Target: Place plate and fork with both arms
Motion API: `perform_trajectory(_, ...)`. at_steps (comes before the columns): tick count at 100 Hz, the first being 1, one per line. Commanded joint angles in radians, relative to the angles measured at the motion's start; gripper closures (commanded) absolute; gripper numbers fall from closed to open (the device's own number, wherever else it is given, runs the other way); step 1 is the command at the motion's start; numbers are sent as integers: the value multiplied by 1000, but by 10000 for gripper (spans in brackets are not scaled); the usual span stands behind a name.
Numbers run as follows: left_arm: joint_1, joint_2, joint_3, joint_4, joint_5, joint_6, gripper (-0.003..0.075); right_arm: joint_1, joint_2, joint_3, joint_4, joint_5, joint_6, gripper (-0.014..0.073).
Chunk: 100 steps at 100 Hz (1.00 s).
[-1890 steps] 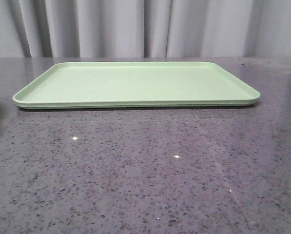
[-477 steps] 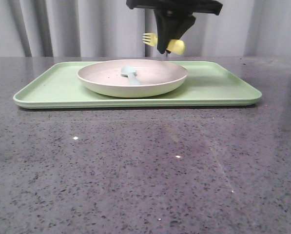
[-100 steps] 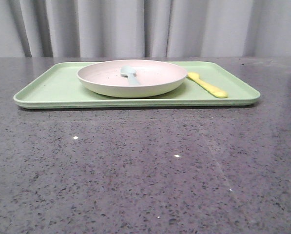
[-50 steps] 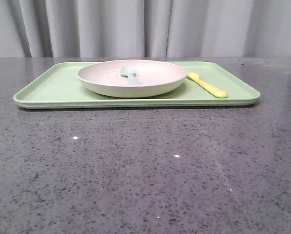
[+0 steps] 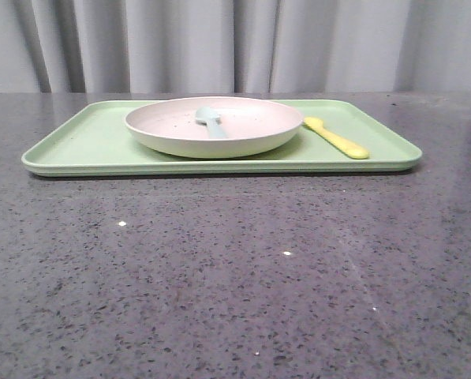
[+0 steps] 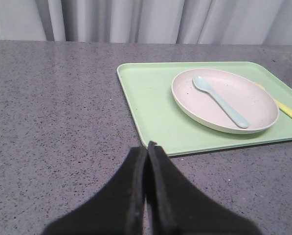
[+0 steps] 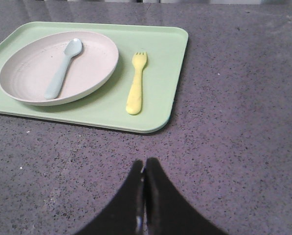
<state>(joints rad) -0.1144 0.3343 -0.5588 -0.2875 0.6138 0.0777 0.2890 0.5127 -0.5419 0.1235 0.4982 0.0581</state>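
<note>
The off-white speckled plate (image 5: 213, 125) rests on the light-green tray (image 5: 85, 146), left of its middle. It also shows in the left wrist view (image 6: 256, 110) and the right wrist view (image 7: 94, 58). The yellow fork (image 5: 336, 138) lies flat on the tray just right of the plate, also in the right wrist view (image 7: 136, 83) and at the edge of the left wrist view (image 6: 288, 110). My left gripper (image 6: 146, 147) is shut and empty over bare table, short of the tray. My right gripper (image 7: 145, 164) is shut and empty, short of the tray. Neither gripper shows in the front view.
A pale blue spoon (image 5: 210, 121) lies in the plate, also in the left wrist view (image 6: 219, 100) and the right wrist view (image 7: 63, 67). The dark speckled table (image 5: 235, 268) stretches in front of the tray. Grey curtains (image 5: 235, 43) hang behind.
Both grippers have moved up. Earlier, the plate with the spoon came onto the tray and a gripper held the fork above it; the fork now lies on the tray.
</note>
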Motion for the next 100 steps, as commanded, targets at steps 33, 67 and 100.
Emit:
perform_trajectory(33,2,9,-28,-10,-82,-5,741,-5,-1,-24,-4,-79,-10,664)
perform_trajectory(67,10,-4,69,32,-278,-5,741,-5,-1,-24,-4,-79,-10,664)
perform_trajectory(100,18,-64,246,186,-526,-5,741,-5,-1,-24,-4,-79,-10,664)
